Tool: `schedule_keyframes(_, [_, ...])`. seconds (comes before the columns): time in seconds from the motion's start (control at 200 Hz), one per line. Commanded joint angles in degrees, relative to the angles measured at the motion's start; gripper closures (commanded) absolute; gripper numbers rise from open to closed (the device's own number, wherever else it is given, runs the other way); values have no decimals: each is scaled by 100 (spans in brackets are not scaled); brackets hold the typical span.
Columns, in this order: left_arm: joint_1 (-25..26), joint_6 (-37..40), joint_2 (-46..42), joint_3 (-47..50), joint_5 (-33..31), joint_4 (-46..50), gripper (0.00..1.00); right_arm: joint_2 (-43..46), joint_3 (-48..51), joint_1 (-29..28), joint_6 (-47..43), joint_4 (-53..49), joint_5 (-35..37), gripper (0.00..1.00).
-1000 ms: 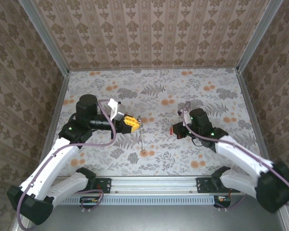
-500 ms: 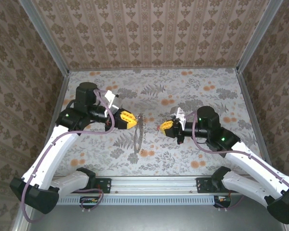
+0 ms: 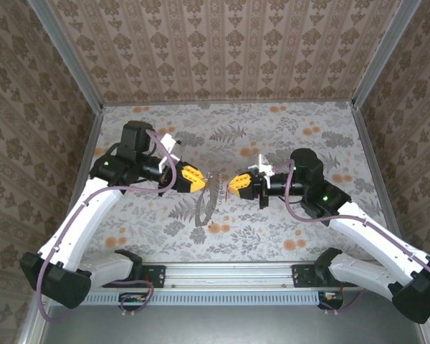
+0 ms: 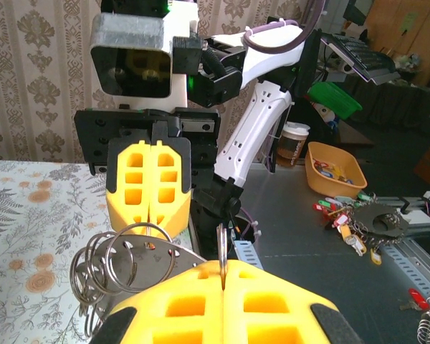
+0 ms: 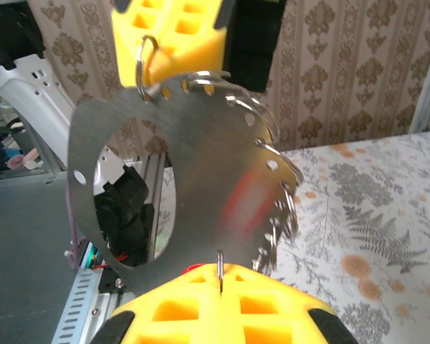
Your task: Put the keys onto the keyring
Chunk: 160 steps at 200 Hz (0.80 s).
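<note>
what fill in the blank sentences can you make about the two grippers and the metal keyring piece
1. The left gripper has its jaws ____.
2. The keyring sits ____ the left gripper and the right gripper.
3. Both grippers' fingers are coloured ____.
Missing words: shut; between; yellow.
</note>
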State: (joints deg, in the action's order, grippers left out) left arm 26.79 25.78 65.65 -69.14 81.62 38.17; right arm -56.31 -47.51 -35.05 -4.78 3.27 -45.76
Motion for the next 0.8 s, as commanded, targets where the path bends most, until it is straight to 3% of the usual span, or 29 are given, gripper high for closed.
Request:
schedule_keyframes(0.0, [-37, 242, 22, -183, 206, 128, 100, -68, -237, -45, 183, 576, -402, 100])
schedule_keyframes(0.26, [78, 322, 113, -222, -61, 193, 100, -280, -307, -105, 645, 1299, -379, 100])
schedule_keyframes(0.59, [332, 415, 122, -276, -876, 239, 100, -486, -660, -333, 493, 730, -224, 100])
schedule_keyframes(0.795, [336, 387, 72, -247, -1012, 140, 100, -417, -786, -389, 415, 325, -167, 100])
